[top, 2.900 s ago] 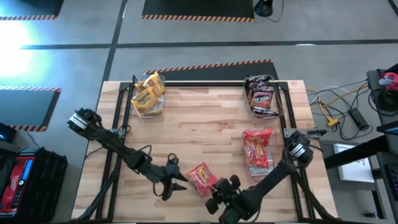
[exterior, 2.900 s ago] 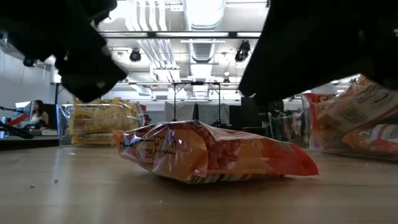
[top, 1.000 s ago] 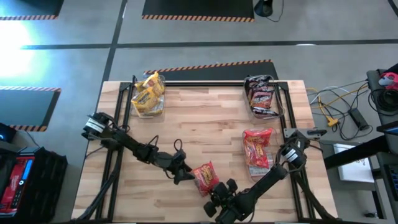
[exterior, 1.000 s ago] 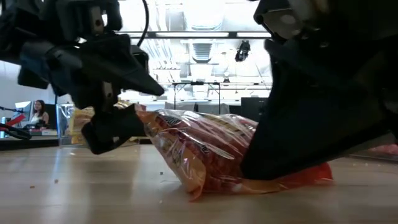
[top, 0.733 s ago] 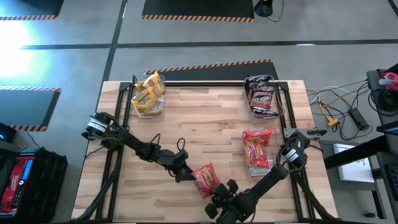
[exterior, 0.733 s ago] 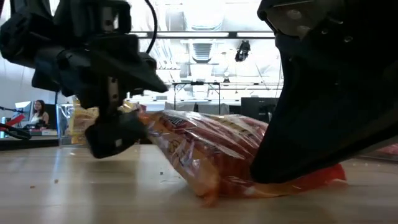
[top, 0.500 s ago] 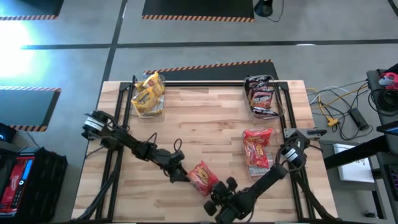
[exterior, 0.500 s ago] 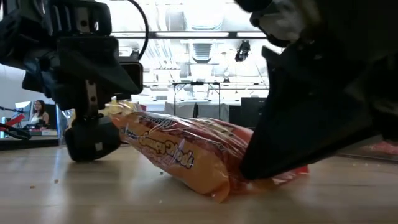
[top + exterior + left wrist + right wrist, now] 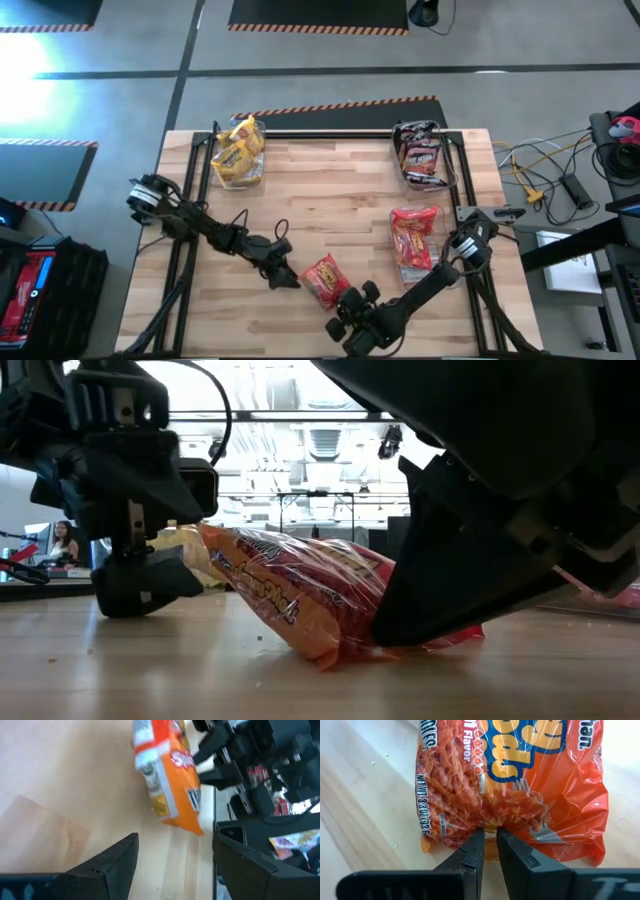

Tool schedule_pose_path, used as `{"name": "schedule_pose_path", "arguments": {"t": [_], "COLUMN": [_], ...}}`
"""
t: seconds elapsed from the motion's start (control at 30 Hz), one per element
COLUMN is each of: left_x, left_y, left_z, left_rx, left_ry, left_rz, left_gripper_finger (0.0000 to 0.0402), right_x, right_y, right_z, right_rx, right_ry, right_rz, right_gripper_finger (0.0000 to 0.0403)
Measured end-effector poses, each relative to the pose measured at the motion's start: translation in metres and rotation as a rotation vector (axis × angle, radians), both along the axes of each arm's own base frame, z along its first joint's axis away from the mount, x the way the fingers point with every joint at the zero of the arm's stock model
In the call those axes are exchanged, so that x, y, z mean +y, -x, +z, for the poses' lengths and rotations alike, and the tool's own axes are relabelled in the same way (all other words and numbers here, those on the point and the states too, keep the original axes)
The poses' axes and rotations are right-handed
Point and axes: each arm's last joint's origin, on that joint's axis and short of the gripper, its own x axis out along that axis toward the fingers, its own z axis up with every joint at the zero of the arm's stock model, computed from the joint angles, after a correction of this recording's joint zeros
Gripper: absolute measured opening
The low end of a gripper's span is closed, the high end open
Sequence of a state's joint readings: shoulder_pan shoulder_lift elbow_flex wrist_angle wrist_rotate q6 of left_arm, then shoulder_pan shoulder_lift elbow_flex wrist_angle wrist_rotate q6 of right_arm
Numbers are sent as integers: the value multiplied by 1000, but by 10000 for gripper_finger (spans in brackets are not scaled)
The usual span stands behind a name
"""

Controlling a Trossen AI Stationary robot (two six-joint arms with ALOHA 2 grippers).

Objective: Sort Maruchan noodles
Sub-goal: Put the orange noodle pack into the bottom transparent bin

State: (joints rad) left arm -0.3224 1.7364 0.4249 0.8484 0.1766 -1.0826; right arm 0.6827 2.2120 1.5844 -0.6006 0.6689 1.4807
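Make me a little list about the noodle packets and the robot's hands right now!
loose packet: red-orange packet on the table's near edge
right gripper: fingers pinching the packet's edge
left gripper: open beside the packet
yellow packets: far-left bin
dark packets: far-right bin
red packets: right-side bin

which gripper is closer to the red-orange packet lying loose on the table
Right. The right gripper is pinched on the edge of the red-orange packet. The left gripper sits open just beside its other end, not touching.
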Motion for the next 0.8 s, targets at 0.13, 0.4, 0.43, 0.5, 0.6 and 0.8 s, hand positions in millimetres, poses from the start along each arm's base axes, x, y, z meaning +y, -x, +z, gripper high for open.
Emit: {"name": "schedule_pose_path", "arguments": {"t": [0.13,0.4,0.43,0.5,0.6,0.8], "left_x": [5,12,14,18,19,14], "left_y": [-4,-20,-21,-23,-26,-38], "left_z": [1,5,5,4,5,9], "left_rx": [-3,-62,-64,-63,-70,-91], "left_ry": [-5,-107,-113,-114,-110,-69], "left_rz": [56,119,128,141,152,84], "left_gripper_finger": [238,238,238,238,238,238], "right_x": [0,-1,-1,-1,-1,-2], "right_y": [-1,-2,-2,-2,-2,-3], "right_z": [0,0,0,0,0,0], "right_rx": [4,14,14,13,16,26], "right_ry": [-1,3,5,4,9,18], "right_rz": [7,24,28,31,40,51], "right_gripper_finger": [47,47,47,47,47,47]}}
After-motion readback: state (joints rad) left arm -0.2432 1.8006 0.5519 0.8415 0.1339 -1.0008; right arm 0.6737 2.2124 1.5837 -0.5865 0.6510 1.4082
